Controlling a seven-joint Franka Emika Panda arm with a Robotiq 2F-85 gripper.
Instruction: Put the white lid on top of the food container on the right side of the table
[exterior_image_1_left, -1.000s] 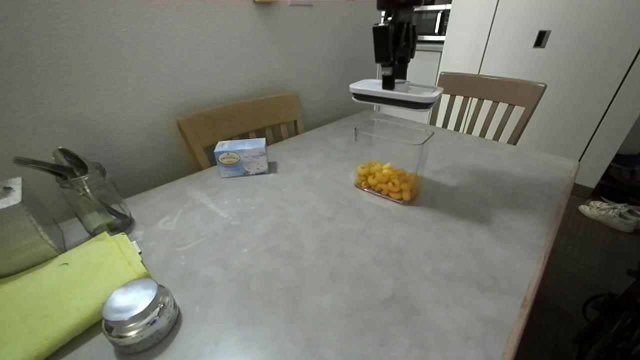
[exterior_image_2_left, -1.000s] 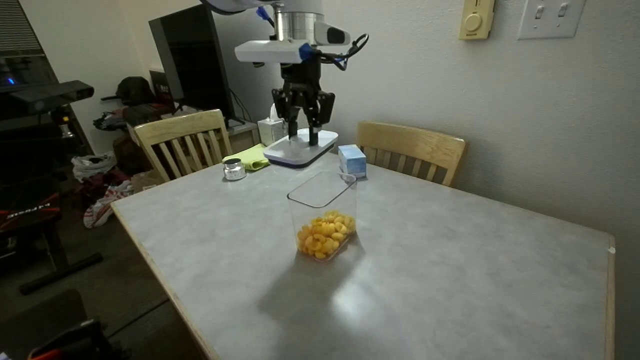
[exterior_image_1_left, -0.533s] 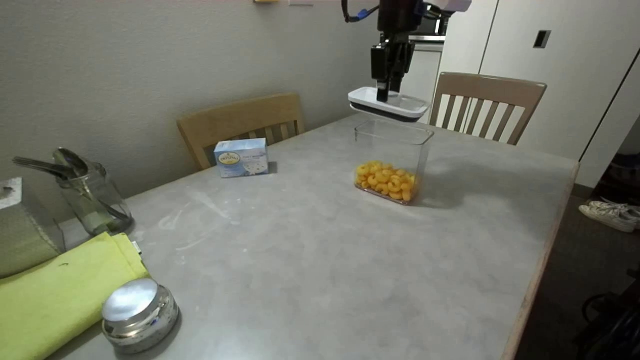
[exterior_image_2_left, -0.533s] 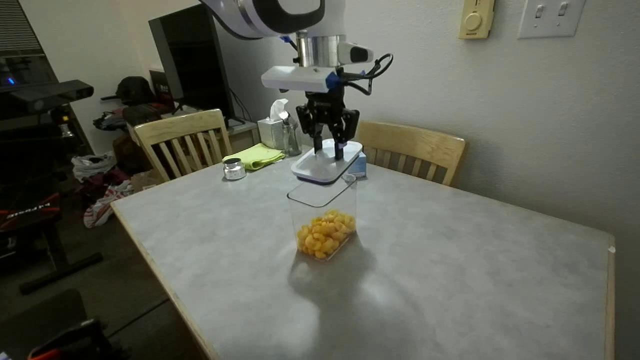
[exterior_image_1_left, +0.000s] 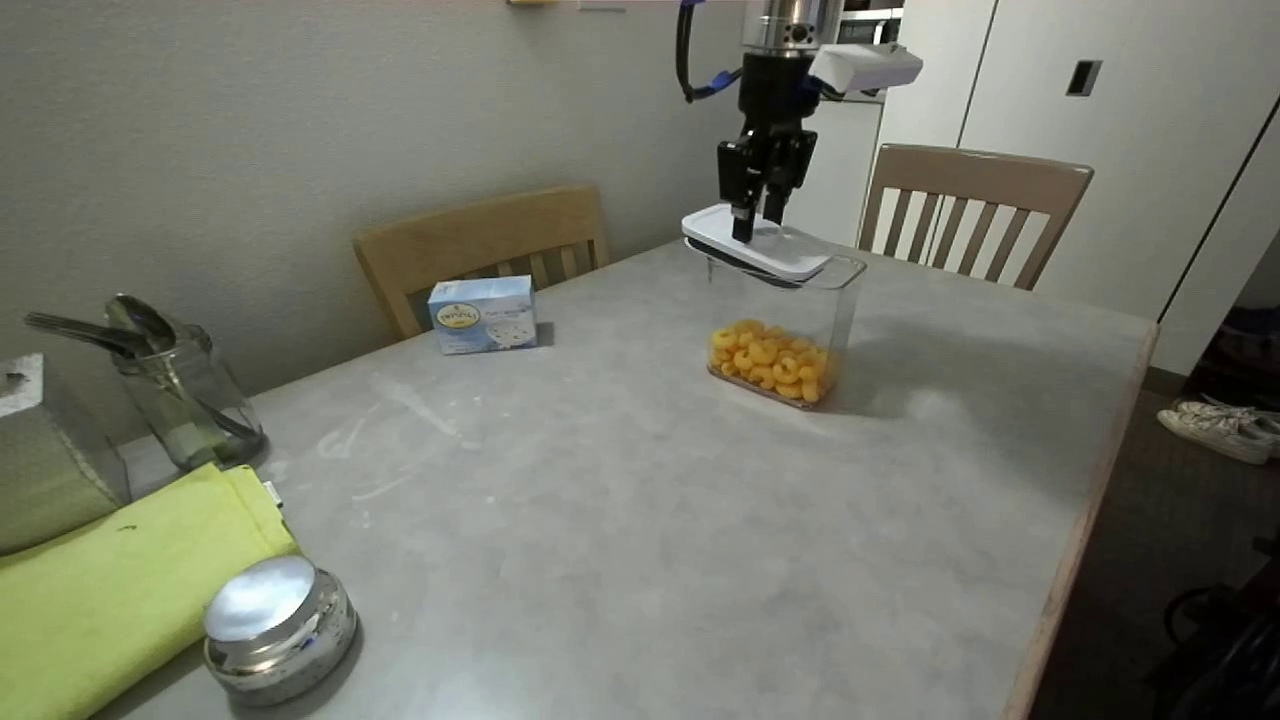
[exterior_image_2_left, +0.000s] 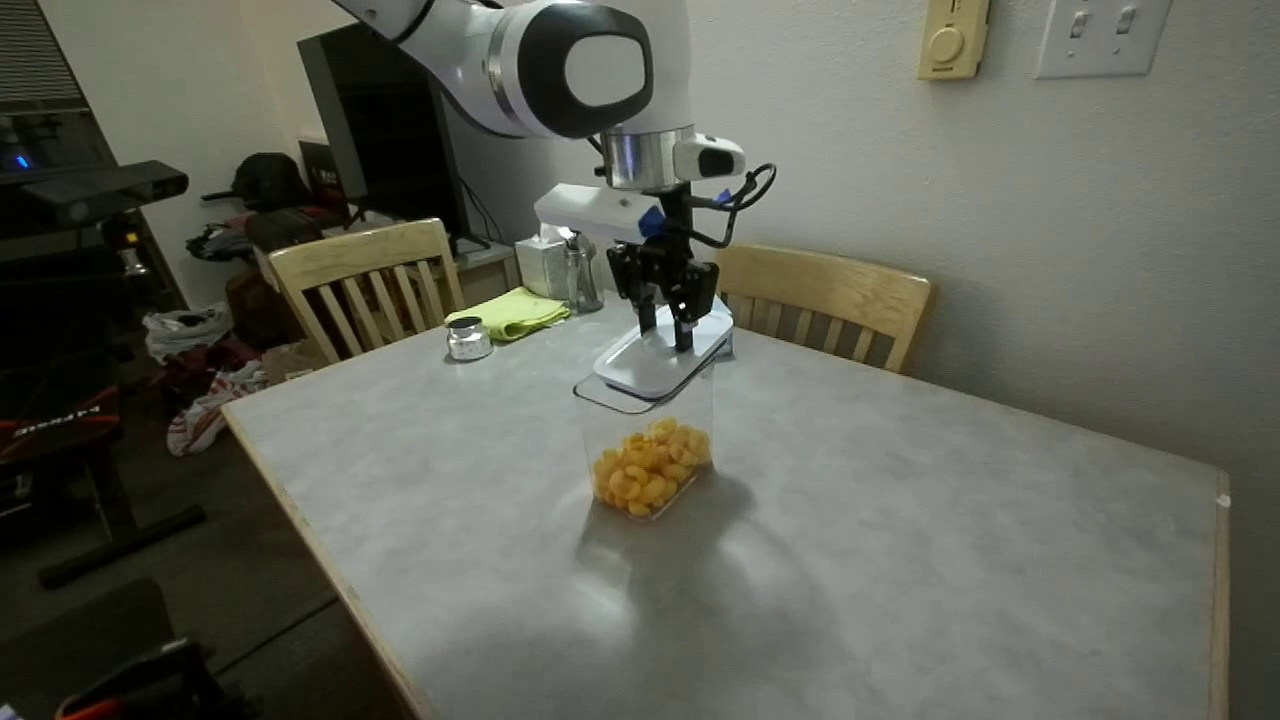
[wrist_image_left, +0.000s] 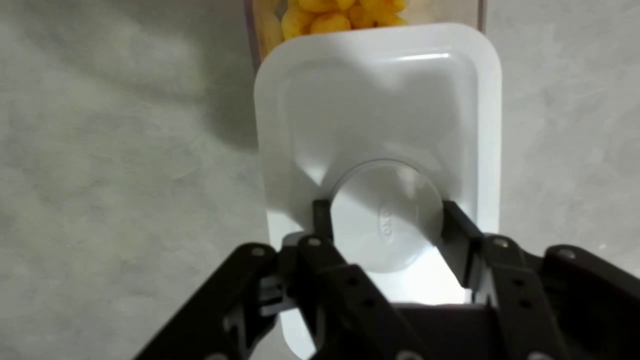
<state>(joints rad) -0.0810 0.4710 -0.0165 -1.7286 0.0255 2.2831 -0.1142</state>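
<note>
My gripper (exterior_image_1_left: 758, 227) is shut on the round knob of the white lid (exterior_image_1_left: 795, 252), one finger on each side, as the wrist view shows (wrist_image_left: 386, 215). The lid (exterior_image_2_left: 648, 366) looks tilted and its dark seal shows underneath. It overlaps the open top of the clear food container (exterior_image_1_left: 842, 315) but is offset to one side. In the wrist view the container (wrist_image_left: 253, 32) sticks out past the far end of the lid (wrist_image_left: 370, 100). Whether lid and rim touch I cannot tell. The container stands upright on the grey table (exterior_image_1_left: 600, 500) with yellow-orange pieces inside.
A blue-white box (exterior_image_1_left: 485, 316) stands near the wall side. A silver metal jar (exterior_image_1_left: 280, 630), a yellow cloth (exterior_image_1_left: 130, 590), a glass jar with cutlery (exterior_image_1_left: 205, 415) and a tissue box (exterior_image_1_left: 50, 460) stand at one end. Wooden chairs (exterior_image_1_left: 480, 240) stand at the table edges.
My gripper has come down with the lid, from above the container to its rim. Gripper and lid now lean more. The container has stayed nearly in place.
</note>
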